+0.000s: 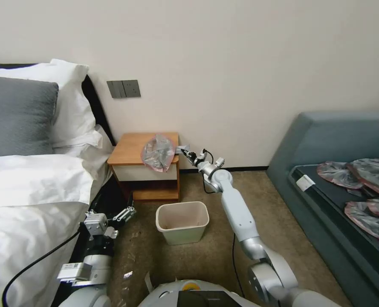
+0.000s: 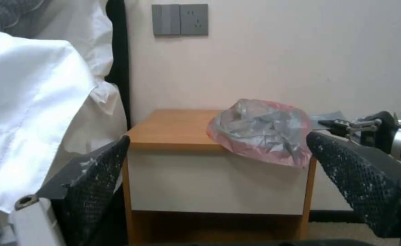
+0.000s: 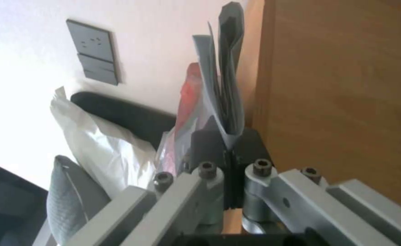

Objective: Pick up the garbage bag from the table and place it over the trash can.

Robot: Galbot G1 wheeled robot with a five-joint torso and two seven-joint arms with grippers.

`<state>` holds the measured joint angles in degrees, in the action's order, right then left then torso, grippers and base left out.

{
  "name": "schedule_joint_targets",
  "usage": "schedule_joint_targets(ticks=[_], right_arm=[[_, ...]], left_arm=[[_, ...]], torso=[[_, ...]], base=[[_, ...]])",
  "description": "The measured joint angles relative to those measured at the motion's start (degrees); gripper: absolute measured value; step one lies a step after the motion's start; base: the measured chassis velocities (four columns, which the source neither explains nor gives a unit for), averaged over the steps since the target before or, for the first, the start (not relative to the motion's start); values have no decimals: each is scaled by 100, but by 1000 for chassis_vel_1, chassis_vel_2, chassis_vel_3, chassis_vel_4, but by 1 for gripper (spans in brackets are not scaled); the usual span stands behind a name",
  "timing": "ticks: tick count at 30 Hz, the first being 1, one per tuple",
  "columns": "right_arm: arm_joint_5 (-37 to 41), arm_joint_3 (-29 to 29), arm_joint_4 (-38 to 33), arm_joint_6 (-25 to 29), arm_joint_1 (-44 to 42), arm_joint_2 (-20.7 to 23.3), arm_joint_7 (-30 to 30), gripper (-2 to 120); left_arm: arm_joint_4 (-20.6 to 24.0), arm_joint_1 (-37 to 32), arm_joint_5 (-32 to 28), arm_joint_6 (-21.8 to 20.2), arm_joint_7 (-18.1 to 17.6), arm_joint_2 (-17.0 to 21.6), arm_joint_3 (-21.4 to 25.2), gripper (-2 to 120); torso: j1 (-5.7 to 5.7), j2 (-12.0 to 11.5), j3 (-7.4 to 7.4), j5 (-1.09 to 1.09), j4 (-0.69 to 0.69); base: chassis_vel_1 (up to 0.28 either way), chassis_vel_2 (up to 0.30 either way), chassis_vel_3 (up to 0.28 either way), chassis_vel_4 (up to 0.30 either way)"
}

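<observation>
Nearest the robot, the left gripper (image 1: 127, 213) hangs low beside the bed (image 1: 31, 200), its mesh-padded fingers (image 2: 96, 177) spread wide apart and holding nothing, pointed toward the nightstand. On the carpet (image 1: 215, 251) just beyond stands the cream trash can (image 1: 182, 222), upright and unlined, in front of the nightstand's lower shelf. The right arm (image 1: 236, 209) stretches forward past the bin to the table's right edge, where the right gripper (image 1: 185, 150) is pinched tight on a flap of the garbage bag (image 1: 158, 152); the wrist view shows the grey film (image 3: 225, 78) caught between the two dark pads (image 3: 209, 143). The bag lies crumpled on the front right corner of the table (image 1: 129, 149), its pinkish rim drooping over the white drawer front. Behind, a grey switch-and-socket plate (image 1: 123, 88) sits on the wall. More crumpled bags (image 1: 360, 187) lie on the teal sofa (image 1: 325, 140) at right
</observation>
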<state>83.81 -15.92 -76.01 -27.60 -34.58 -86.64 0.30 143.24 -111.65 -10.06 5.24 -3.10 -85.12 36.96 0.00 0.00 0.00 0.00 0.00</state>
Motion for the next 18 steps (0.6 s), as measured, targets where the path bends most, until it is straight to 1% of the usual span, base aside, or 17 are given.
schedule_joint_targets(ticks=[3, 4, 9, 10, 12, 18], right_arm=[[34, 5, -495, 31, -365, 110, 150, 0], [34, 5, -495, 31, -365, 110, 150, 0], [172, 71, -1436, 60, -1174, 369, 340, 0], [172, 71, -1436, 60, -1174, 369, 340, 0], [192, 84, -1708, 65, -1452, 423, 370, 0], [91, 133, -2105, 128, -1960, 471, 387, 0]], left_arm=[[0, 27, 12, 27, 5, 40, -21, 99], [0, 27, 12, 27, 5, 40, -21, 99], [0, 52, 82, 105, 43, 52, -71, 99], [0, 52, 82, 105, 43, 52, -71, 99], [0, 50, 87, 120, 47, 52, -80, 99], [0, 19, 91, 180, 50, 56, -96, 99]], torso=[[0, 0, 0, 0, 0], [0, 0, 0, 0, 0], [0, 1, 0, 0, -2], [0, 1, 0, 0, -2], [0, 1, -1, 0, -1], [0, 1, 0, 0, 0]], base=[[0, 0, 0, 0], [0, 0, 0, 0], [0, 0, 0, 0], [0, 0, 0, 0], [0, 0, 0, 0], [0, 0, 0, 0]])
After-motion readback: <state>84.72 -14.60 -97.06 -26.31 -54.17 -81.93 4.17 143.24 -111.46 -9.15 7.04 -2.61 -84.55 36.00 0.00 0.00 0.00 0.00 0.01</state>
